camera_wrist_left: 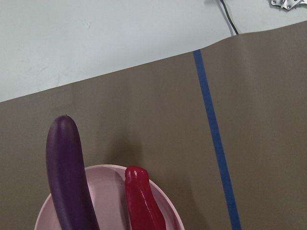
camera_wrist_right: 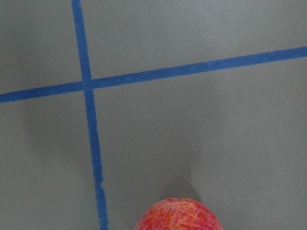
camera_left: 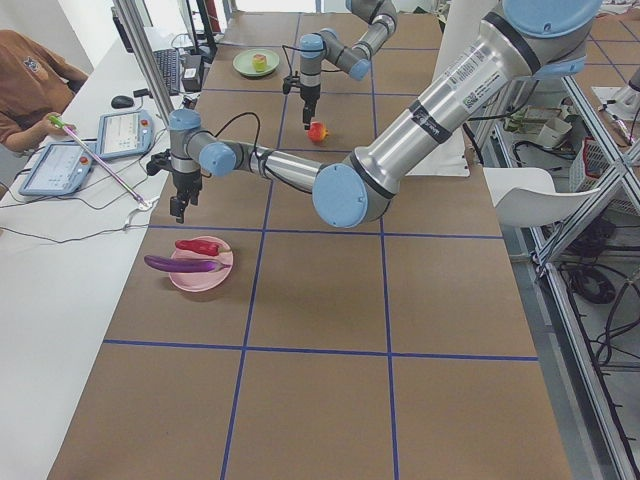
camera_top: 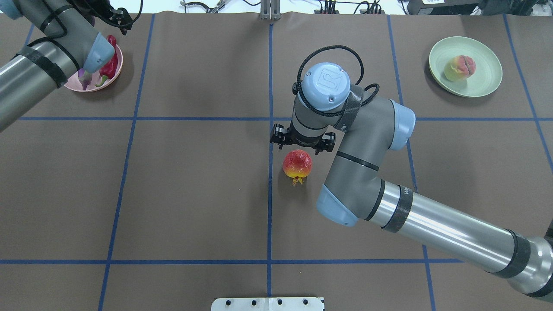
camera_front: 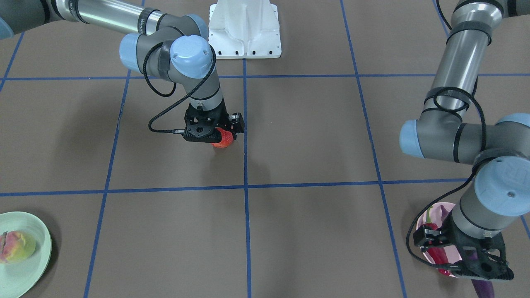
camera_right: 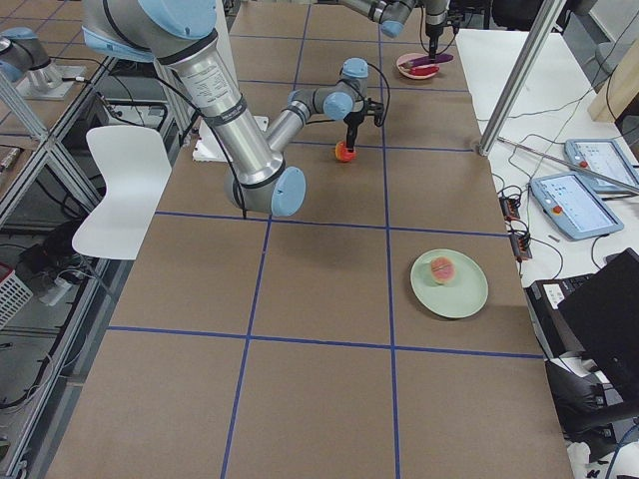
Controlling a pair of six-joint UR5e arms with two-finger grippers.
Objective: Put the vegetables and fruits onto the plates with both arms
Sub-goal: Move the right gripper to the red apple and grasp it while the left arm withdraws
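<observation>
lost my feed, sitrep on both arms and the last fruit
Right gripper low over round red-orange rough fruit at table centre, grip unclear. Left gripper above pale pink plate holding purple eggplant, red chili. Nothing on table toward mint green plate.

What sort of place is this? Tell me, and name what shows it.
Probably a robotics lab workcell: a left arm and right arm over a table gridded with blue tape, and touchscreen pendants on a side bench where a person sits.
</observation>
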